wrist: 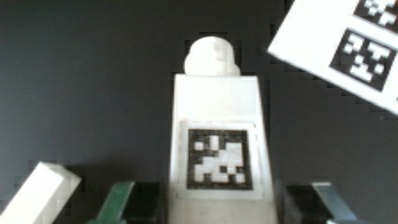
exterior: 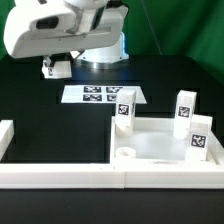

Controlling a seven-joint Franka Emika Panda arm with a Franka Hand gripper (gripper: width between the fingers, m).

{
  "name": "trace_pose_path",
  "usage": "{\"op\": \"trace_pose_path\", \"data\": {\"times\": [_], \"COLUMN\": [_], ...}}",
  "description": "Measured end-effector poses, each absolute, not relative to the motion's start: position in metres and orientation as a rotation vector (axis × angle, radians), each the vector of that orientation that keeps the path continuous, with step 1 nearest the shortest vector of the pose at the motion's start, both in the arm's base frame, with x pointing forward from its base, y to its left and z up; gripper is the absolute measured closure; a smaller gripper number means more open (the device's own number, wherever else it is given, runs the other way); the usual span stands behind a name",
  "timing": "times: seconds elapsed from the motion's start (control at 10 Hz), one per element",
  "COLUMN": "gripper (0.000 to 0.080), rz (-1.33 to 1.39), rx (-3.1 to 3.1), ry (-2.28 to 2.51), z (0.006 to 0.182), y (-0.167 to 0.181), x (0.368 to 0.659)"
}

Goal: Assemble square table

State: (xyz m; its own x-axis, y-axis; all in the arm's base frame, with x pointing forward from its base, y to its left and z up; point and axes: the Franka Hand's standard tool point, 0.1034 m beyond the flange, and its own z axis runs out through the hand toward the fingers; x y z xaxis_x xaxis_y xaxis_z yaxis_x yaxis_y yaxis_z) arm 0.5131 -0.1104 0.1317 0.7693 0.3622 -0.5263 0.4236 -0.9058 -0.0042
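Robot hand [wrist: 217,200] pinching one white leg [wrist: 221,125] above the table; three legs already upright in the tabletop [exterior: 160,150]; one remaining.

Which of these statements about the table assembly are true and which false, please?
1. Three upright legs stand on the square table top. True.
2. The marker board lies inside the table top. False: it lies flat on the black table behind it, apart from it.
3. A fourth leg, tag facing the wrist camera, sits between the gripper's fingers. True.
4. The gripper hangs directly over the table top. False: it is far off toward the exterior view's left, beyond the marker board.
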Motion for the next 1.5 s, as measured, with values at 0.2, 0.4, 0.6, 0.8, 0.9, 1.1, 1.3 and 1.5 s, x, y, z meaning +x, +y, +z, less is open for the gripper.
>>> {"op": "trace_pose_path", "data": {"times": [0.2,0.4,0.6,0.8,0.9,1.1,1.3,1.5], "gripper": [0.0511,0.0511,0.0511,0.0511,0.0511,0.0511,0.0511,0.0511], "rz": [-0.591,-0.406,-0.228,-0.014,0.088,0.270,0.586,0.639], "rx": [2.901,2.921,2.932,2.952,3.006,3.092,3.081,3.070], "ry": [0.520,0.426,0.459,0.461,0.422,0.278,0.184,0.146], "z": [0.166,0.187,0.189,0.188,0.183,0.180,0.184,0.195], "y": [-0.072,-0.043,-0.037,-0.041,-0.042,-0.029,0.020,0.034], "x": [0.573,0.610,0.624,0.622,0.619,0.632,0.651,0.653]}}
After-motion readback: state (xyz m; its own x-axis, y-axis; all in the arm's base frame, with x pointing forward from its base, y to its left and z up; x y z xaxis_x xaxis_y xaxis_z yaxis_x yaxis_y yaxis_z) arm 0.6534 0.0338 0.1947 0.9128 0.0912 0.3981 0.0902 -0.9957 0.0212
